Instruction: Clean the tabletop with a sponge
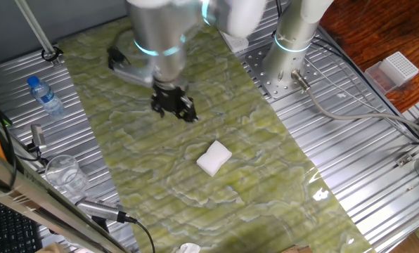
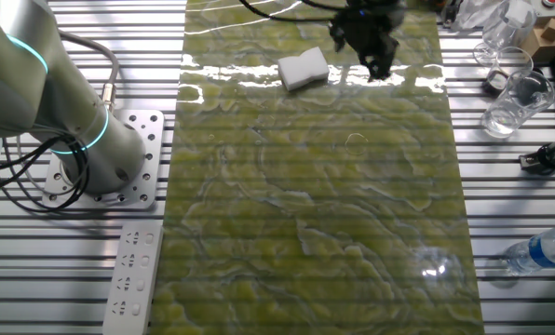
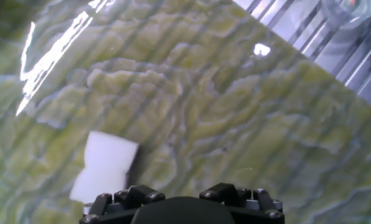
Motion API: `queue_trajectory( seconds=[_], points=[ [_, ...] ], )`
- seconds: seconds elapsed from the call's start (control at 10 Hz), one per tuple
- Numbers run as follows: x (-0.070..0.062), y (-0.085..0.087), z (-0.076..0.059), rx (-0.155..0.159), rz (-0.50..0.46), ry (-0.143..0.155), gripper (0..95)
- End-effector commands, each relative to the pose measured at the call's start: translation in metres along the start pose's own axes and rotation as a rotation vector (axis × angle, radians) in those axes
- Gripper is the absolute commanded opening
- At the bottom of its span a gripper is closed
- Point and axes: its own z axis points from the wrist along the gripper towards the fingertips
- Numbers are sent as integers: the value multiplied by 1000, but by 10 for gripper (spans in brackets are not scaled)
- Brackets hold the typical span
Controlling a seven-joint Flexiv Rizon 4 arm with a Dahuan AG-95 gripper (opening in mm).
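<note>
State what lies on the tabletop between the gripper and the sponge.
Nothing: only bare tabletop separates the gripper from the sponge, clearest in one fixed view.

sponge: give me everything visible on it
The sponge is a small plain white squarish block, soft-looking and unmarked. It lies flat on the green-yellow marbled tabletop, turned askew to the sheet's edges. Nothing else touches it: the gripper hangs apart from it and holds nothing.

One fixed view looks steeply down on the tabletop point(image 1: 195, 140) from one end; the other fixed view faces it from the opposite end. The hand view hovers close above, and all three share the sponge point(image 1: 214, 157).
</note>
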Motion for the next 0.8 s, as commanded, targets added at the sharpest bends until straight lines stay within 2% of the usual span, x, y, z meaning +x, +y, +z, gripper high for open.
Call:
queue_trajectory(
  seconds=[0.1,0.6,0.7,0.8],
  points=[
    [-2,28,18,52,162,22,570],
    [-1,73,39,58,210,16,570],
    [1,81,42,61,215,15,760],
    [3,85,44,62,220,11,760]
  ],
)
